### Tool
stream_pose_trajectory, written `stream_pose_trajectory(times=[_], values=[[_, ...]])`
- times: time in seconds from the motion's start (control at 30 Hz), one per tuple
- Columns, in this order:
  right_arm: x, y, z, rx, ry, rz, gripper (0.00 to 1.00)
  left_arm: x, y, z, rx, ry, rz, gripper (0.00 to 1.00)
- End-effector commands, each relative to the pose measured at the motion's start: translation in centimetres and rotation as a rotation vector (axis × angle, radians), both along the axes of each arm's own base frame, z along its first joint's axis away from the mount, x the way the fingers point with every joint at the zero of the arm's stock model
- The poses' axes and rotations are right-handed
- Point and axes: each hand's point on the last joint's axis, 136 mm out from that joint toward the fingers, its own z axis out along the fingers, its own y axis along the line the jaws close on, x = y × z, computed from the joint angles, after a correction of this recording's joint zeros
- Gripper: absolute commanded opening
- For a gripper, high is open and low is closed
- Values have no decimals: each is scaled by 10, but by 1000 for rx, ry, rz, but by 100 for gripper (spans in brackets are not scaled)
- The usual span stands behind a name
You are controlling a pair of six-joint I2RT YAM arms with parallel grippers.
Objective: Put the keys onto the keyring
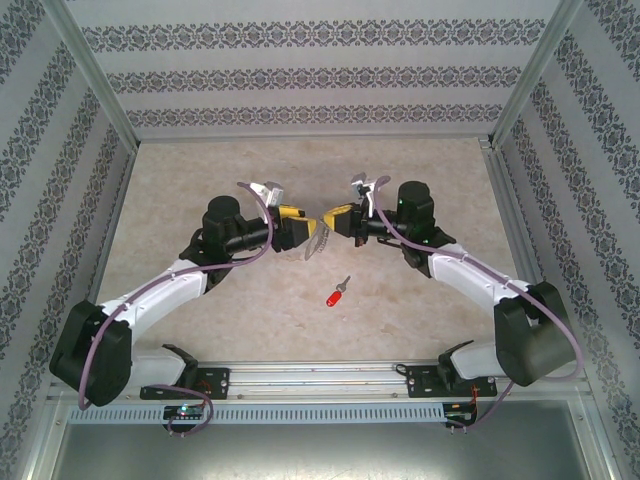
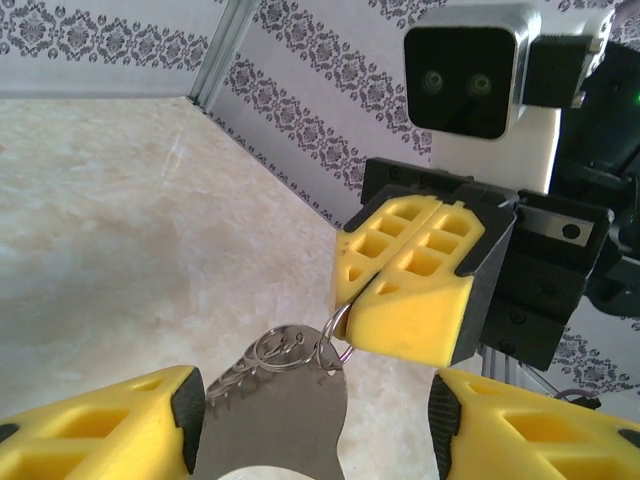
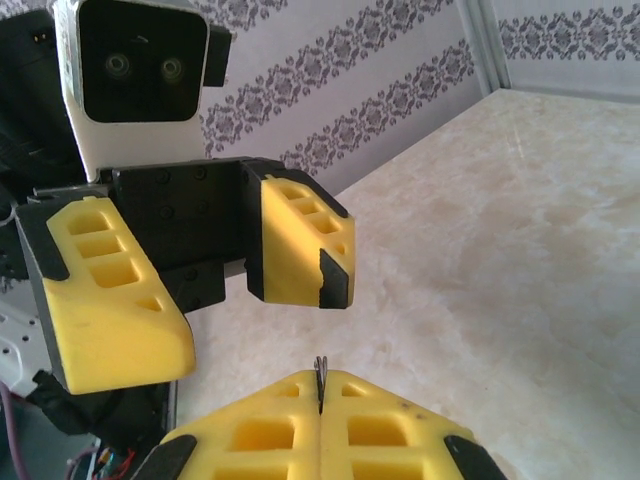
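The two arms reach in toward each other over the pale table (image 1: 190, 180), and their tips almost meet in the middle.

The right pincer (image 2: 372, 305) is pressed tight together. It is pinching the keyring (image 2: 285, 405) by a small wire loop at its top edge. In the right wrist view, a thin sliver of metal pokes out from the line where its two yellow fingers (image 3: 370, 430) meet.

The left pincer (image 1: 300, 229) is spread wide. The flat grey keyring hangs in the gap between its two fingers (image 2: 100, 425) and is up in the air, not on the table. The finger on the left of that view is right beside the keyring's edge, but I cannot tell if they touch. The other finger stands clear of it.

The key (image 1: 335, 296) is not on the keyring. It lies flat on the table by itself, nearer the arm bases than the pincers and between the two arms. Its red head points toward the near left and its thin silver shaft toward the far right. Nothing is touching it.

Walls with a flowery pattern (image 1: 300, 75) stand around the table.
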Motion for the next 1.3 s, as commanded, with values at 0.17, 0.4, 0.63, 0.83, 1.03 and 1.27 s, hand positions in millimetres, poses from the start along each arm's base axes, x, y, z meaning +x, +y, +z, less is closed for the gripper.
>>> stream_pose_trajectory(times=[0.17,0.4,0.63,0.83,1.03,1.27], values=[[5,-12,51,188,-156,-104,0,0,0,34,-100,-47,5,58],[9,-11,71,309,-159,-92,0,1,-1,45,-139,-58,-2,54],[13,-4,77,360,-134,-52,0,4,1,64,-192,-91,21,52],[10,3,78,363,-126,-34,0,8,-2,69,-236,-88,3,50],[7,8,76,360,-120,-19,0,11,-8,72,-278,-78,-32,47],[10,10,69,354,-106,-15,0,12,-9,76,-299,-84,-33,47]])
